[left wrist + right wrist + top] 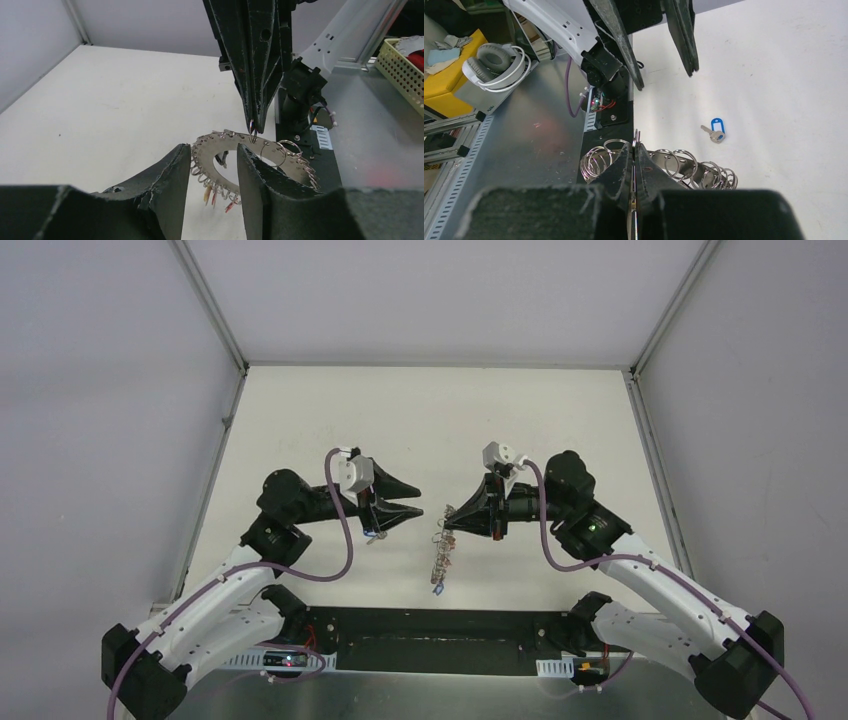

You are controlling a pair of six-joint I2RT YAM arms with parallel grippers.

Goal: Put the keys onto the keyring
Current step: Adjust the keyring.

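Note:
The keyring (440, 555) hangs on edge above the table from my right gripper (447, 523). It is a flat grey ring (209, 154) fringed with small split rings and red and yellow key heads. My right gripper (635, 146) is shut on one small split ring at the keyring's (684, 167) top edge. My left gripper (408, 502) is open with nothing between its fingers (172, 172), and it points at the keyring from a short gap to the left. A key with a blue tag (715, 131) lies flat on the table below the left gripper (667, 80).
A pale mesh basket (400, 65) sits off the table on the metal bench. Grey headphones (494, 60) rest by a yellow box (449, 70) on the other side. White enclosure walls (120, 390) bound the table on three sides.

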